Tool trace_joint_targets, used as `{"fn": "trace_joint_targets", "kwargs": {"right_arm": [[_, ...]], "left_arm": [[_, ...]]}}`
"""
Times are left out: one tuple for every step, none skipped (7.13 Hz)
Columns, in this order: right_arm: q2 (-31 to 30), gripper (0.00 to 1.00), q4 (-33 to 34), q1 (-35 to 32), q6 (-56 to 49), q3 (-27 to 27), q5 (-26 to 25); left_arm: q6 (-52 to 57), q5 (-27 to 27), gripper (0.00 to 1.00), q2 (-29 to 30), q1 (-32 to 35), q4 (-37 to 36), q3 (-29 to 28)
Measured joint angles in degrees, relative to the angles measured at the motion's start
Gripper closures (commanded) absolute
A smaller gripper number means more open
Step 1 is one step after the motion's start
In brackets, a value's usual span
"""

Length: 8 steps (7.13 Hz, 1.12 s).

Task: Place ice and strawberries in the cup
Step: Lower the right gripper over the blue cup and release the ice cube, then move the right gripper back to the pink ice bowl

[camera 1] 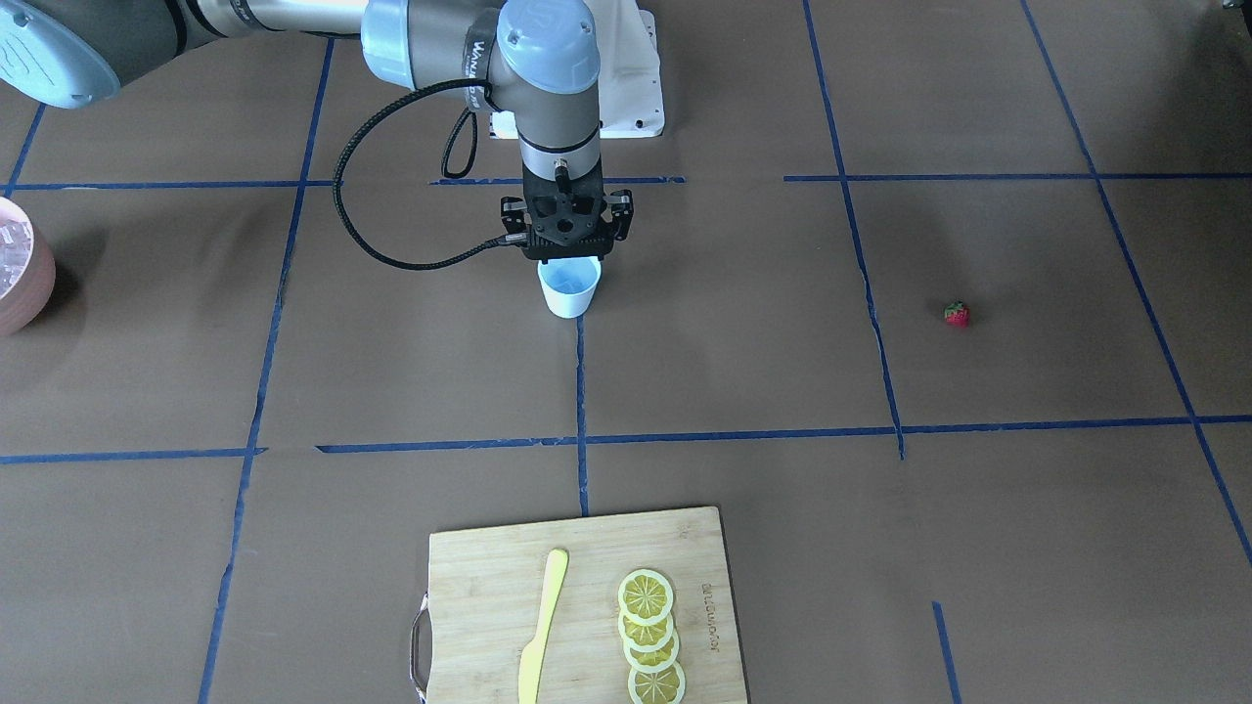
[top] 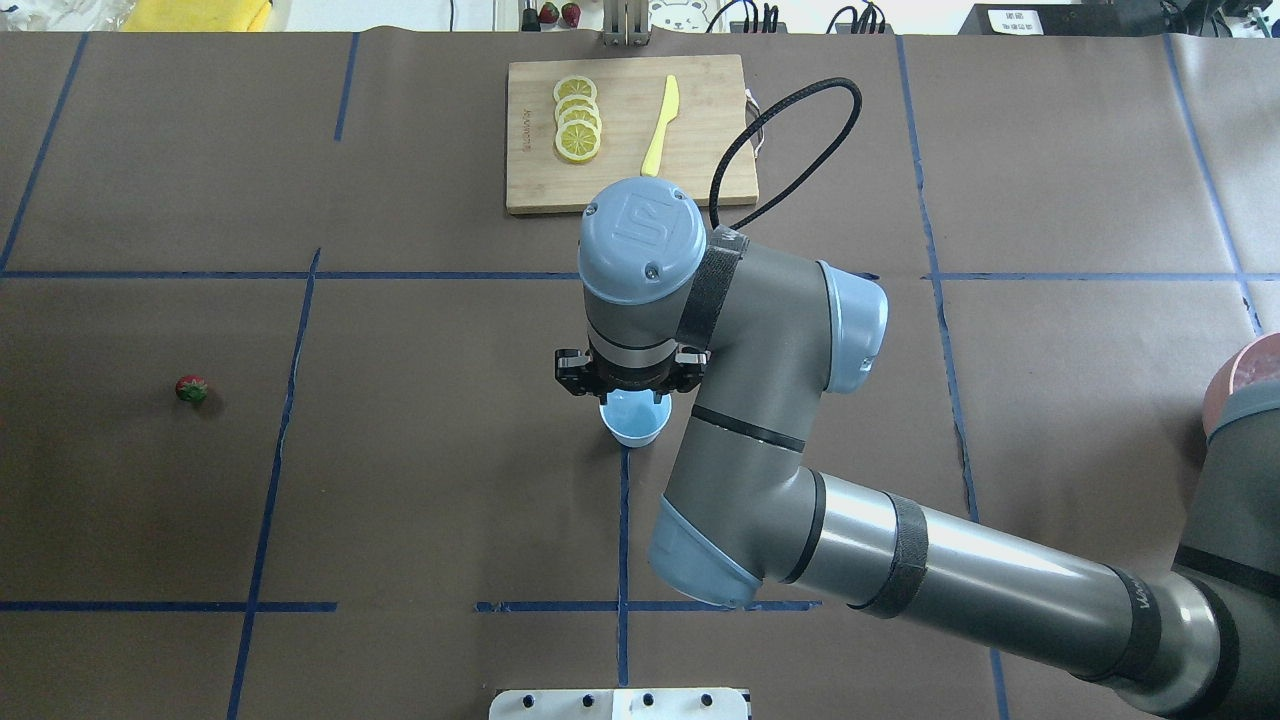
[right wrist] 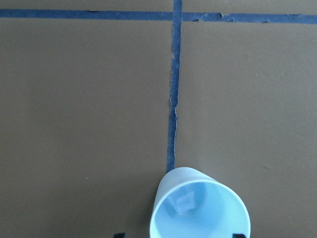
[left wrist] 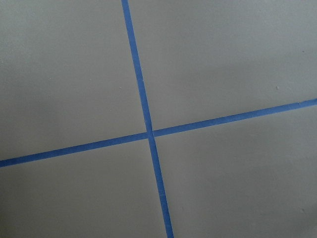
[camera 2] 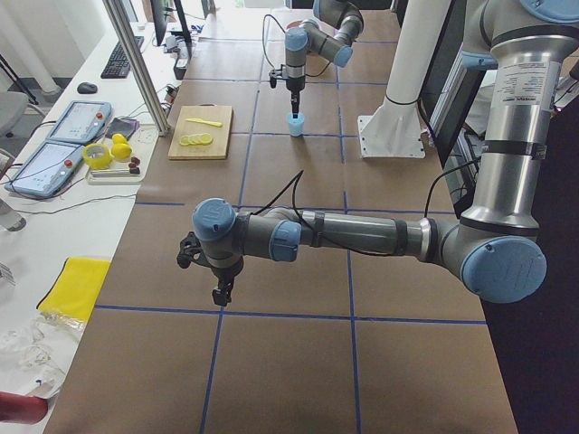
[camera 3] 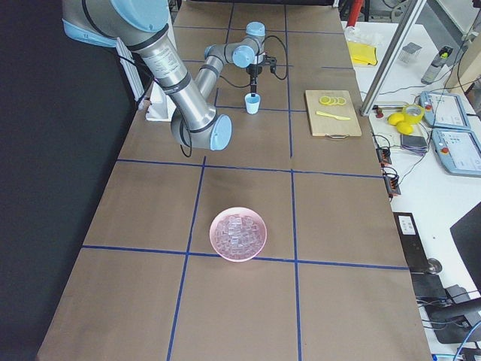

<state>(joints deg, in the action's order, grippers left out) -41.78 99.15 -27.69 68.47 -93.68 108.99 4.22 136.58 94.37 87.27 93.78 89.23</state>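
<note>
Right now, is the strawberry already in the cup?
No, the strawberry lies on the table, well apart from the cup.

I count two arms of mine: my right arm (top: 900,560) and my left arm (camera 2: 362,237). There is one cup (camera 1: 569,286). One strawberry (camera 1: 957,313) lies on the brown table (camera 1: 978,548), and two more small red berries (top: 547,12) lie past its far edge. There is one pink bowl (camera 3: 219,242). The ice (camera 3: 238,229) in it has too many cubes for me to count. There is one wooden board (camera 1: 484,577), one yellow knife (camera 1: 541,626) and four lemon slices (camera 1: 646,594).
</note>
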Motion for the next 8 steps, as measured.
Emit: {"fn": "trace_joint_targets", "kwargs": {"right_arm": [[0.02, 0.02, 0.0, -0.01, 0.0, -0.1, 0.0], [-0.01, 0.01, 0.07, -0.32, -0.02, -0.39, 0.05], [-0.3, 0.01, 0.71, -1.2, -0.08, -1.36, 0.23], [-1.37, 0.01, 2.38, -2.71, -0.38, -3.65, 0.47], [-3.94, 0.01, 4.17, -4.8, -1.45, -7.49, 0.68], [-8.2, 0.01, 5.04, -7.3, -4.17, -12.63, 0.86], [-13.57, 0.01, 5.35, -10.48, -8.78, -18.37, 1.77], [-18.4, 0.01, 5.31, -13.52, -12.78, -22.61, 3.52]], "left_arm": [[0.0, 0.0, 0.0, 0.02, 0.0, 0.0, -0.01], [0.0, 0.0, 0.0, 0.05, 0.0, 0.0, -0.02], [0.0, 0.0, 0.0, 0.13, 0.0, 0.01, -0.01], [0.0, 0.0, 0.0, 0.24, 0.0, 0.05, -0.02], [0.0, 0.0, 0.0, 0.32, 0.0, 0.07, 0.0], [0.0, 0.0, 0.0, 0.34, 0.0, 0.08, 0.03], [0.0, 0.0, 0.0, 0.39, 0.0, 0.09, 0.09], [0.0, 0.0, 0.0, 0.46, 0.0, 0.08, 0.15]]}}
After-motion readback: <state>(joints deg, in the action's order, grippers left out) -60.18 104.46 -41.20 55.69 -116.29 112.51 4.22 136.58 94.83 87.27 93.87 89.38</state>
